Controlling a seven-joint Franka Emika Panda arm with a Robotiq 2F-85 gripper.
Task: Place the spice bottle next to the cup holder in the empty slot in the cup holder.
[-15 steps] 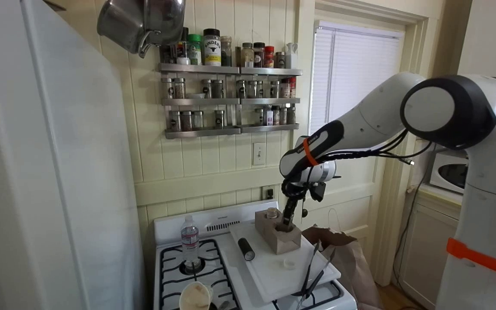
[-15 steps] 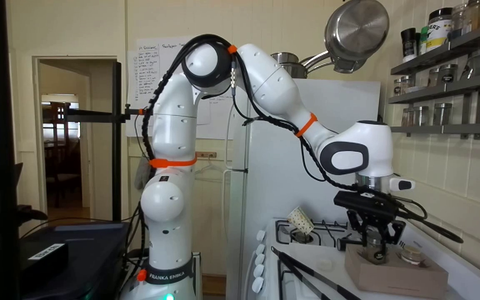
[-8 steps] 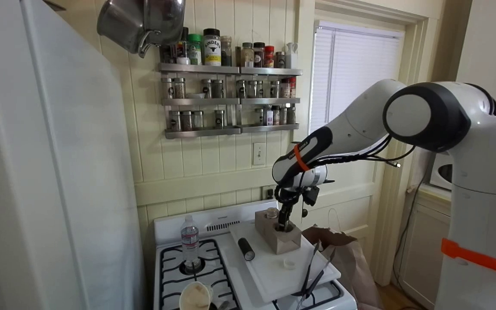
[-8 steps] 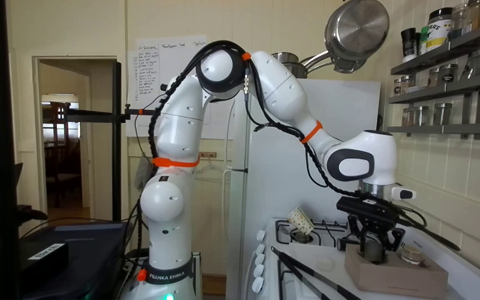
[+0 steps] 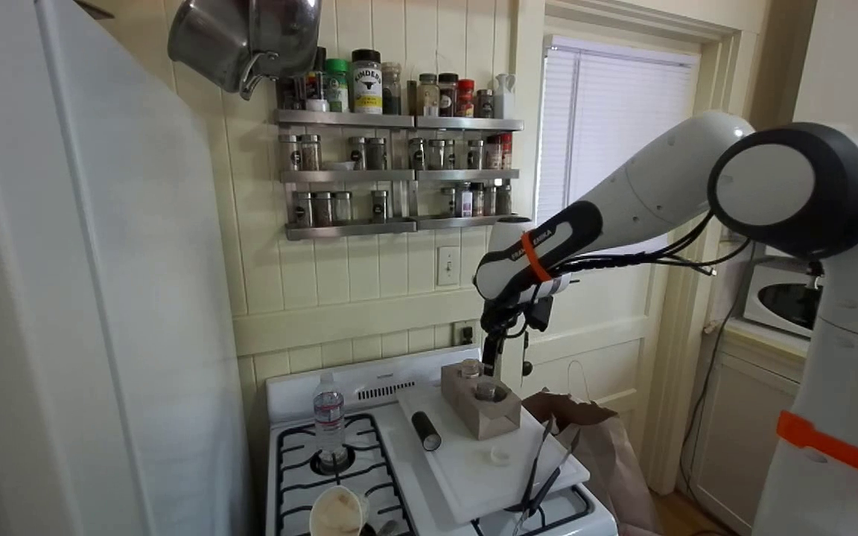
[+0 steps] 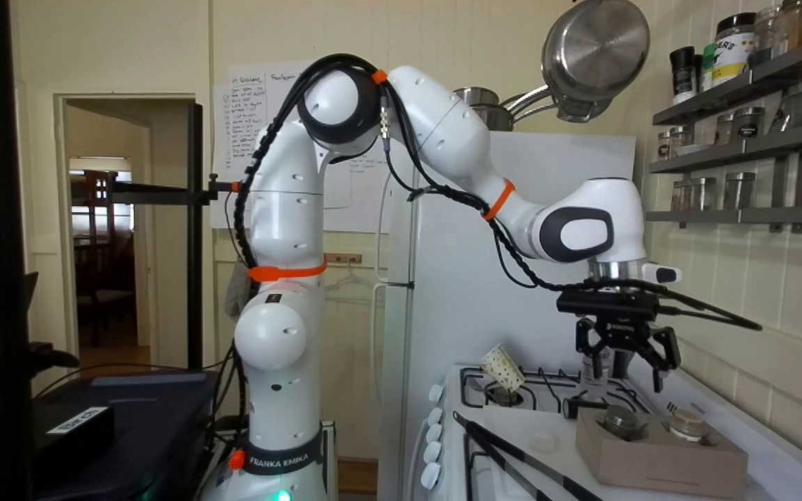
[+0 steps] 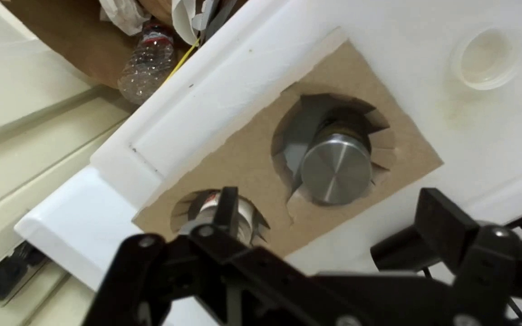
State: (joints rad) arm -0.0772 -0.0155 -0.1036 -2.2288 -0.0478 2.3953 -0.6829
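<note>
One long side of the brown cardboard cup holder (image 7: 247,163) runs near the edge of the white plastic board (image 7: 483,145); a black cylinder (image 7: 403,249) lies off the opposite side, bare board between. Compared with half a second ago, the black two-finger gripper (image 7: 335,215) is higher and clear of the spice bottle (image 7: 336,171) with the round brushed-metal lid. The gripper's jaws stand wide apart (open air separates them from the holder), and the bottle sits below them in the wider slot (image 7: 304,120).

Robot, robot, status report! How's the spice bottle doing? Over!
Tool open, holding nothing. Spice bottle in cup holder. Nothing seen in the tool's way.
</note>
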